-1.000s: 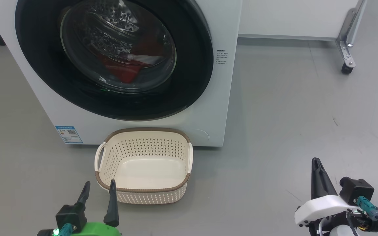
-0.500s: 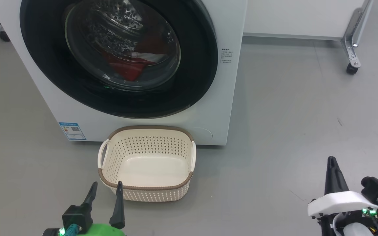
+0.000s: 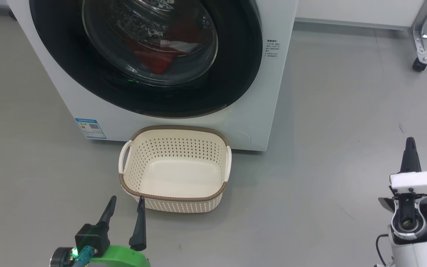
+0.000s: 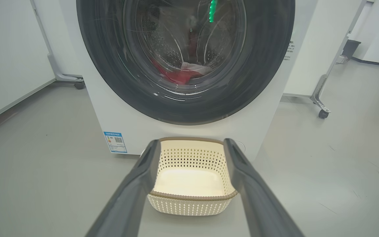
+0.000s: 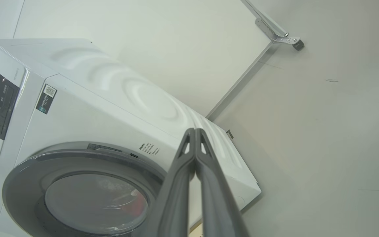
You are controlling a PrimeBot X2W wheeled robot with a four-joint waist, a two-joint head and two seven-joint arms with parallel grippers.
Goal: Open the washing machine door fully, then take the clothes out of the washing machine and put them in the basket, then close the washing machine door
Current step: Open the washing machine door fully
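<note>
One washing machine (image 3: 272, 111), one door (image 3: 243, 74), still shut; only the camera has shifted. One basket (image 3: 176, 197), empty, just before it. Clothes (image 3: 154, 61) inside behind the glass, red and white, count unclear. Right gripper (image 3: 410, 144) has risen, jaws clenched empty, likely heading doorward. Left gripper (image 3: 126, 200) idle, jaws released.

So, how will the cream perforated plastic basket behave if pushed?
Probably light: the cream perforated plastic basket is empty. It would likely slide on the smooth grey floor rather than tip, being low and wide.
</note>
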